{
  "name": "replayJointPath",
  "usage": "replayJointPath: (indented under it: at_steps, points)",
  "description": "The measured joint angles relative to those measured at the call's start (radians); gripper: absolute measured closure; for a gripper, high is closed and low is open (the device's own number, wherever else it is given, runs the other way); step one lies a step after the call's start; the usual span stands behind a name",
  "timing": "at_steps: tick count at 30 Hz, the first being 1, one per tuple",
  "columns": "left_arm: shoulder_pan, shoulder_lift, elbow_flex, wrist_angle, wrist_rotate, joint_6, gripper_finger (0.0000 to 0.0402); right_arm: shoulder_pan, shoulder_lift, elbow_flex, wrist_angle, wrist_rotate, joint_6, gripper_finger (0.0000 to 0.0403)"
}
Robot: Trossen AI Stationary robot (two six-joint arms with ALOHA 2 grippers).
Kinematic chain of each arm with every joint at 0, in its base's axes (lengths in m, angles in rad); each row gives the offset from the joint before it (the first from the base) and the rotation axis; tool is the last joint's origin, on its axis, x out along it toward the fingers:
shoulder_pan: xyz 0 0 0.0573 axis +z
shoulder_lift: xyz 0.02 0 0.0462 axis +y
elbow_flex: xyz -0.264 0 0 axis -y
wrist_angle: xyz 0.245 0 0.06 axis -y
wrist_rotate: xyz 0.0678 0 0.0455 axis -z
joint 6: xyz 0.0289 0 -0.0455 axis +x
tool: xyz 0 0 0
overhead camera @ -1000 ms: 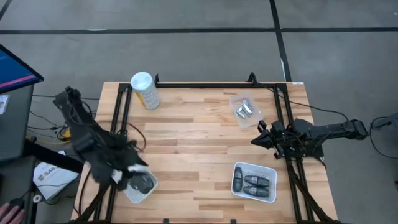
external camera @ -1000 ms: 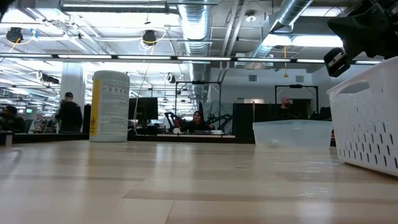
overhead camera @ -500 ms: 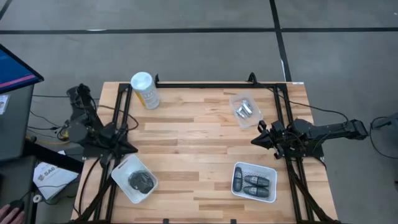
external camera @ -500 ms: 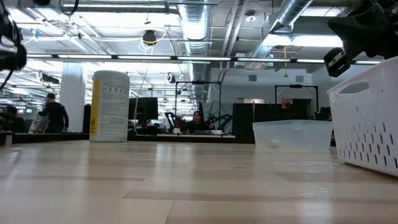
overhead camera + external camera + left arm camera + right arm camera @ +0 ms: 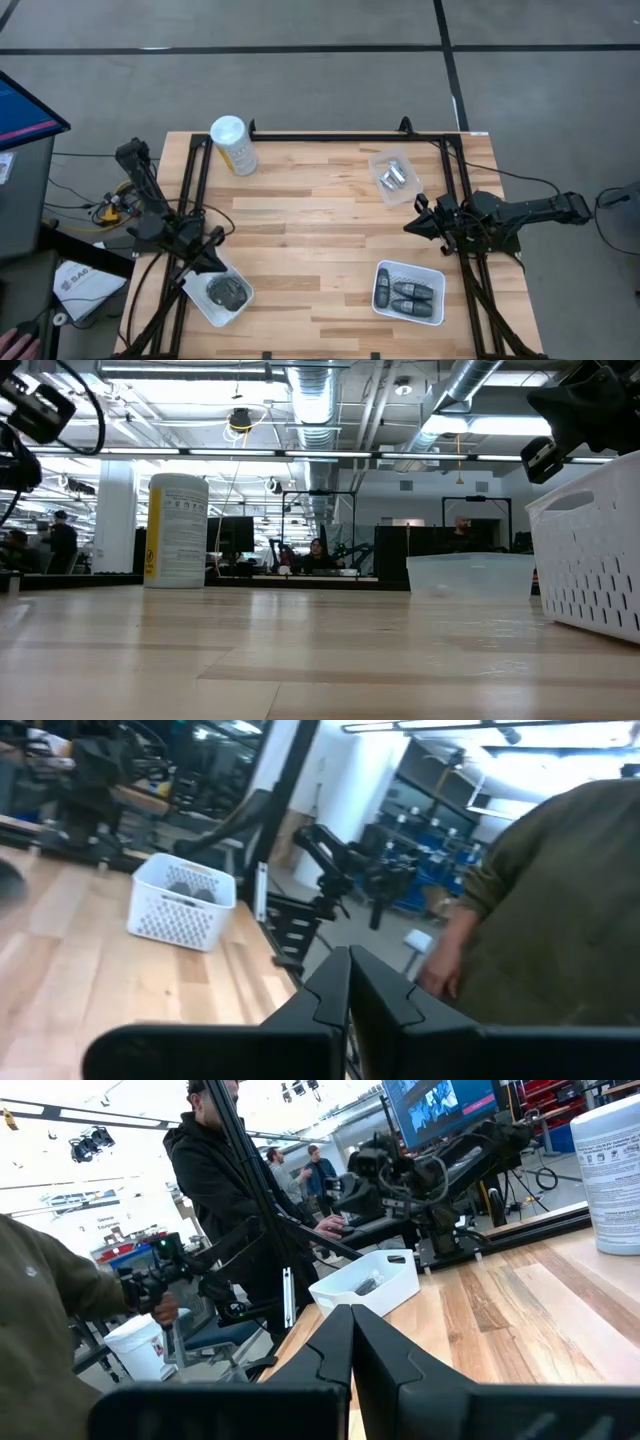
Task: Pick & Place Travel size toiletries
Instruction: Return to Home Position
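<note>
Travel size toiletries (image 5: 413, 292) sit sorted in containers on the table (image 5: 320, 240). Nearest the front edge, the grey oblong capsules (image 5: 418, 290) lie side by side in the right white bin (image 5: 409, 269). A dark rounded item (image 5: 229, 291) lies in the left white bin (image 5: 197, 292) at the front left corner. Just behind that bin, the left tool (image 5: 214, 265) hangs over the table's left edge, its fingers (image 5: 330, 995) pressed together with nothing between them. Across the table, the right tool (image 5: 409, 227) is held near the right edge, between the right white bin and the clear tub (image 5: 378, 160), its fingers (image 5: 335, 1345) likewise closed and empty. Farther back, the shiny silver pieces (image 5: 393, 176) lie in that clear tub near the far right corner. At the far left, the pale-yellow canister (image 5: 236, 150) with its white lid stands upright. Beyond the table, a person's olive sleeve (image 5: 540, 910) shows close by.
</note>
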Motion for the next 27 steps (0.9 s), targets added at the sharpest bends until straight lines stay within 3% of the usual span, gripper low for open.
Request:
replayJointPath:
  at_steps: [7, 17, 27]
  points:
    - [0.0, -0.025, -0.035, 0.058, 0.117, 0.104, 0.0401, 0.0, 0.0, 0.0, 0.0, 0.0, 0.0, 0.0403]
    - [0.0, -0.106, -0.035, -0.28, 0.224, 0.081, 0.0401, 0.0, 0.0, 0.0, 0.0, 0.0, 0.0, 0.0403]
    - [0.001, -0.08, -0.035, -0.287, 0.252, 0.163, 0.0401, 0.0, 0.0, 0.0, 0.0, 0.0, 0.0, 0.0403]
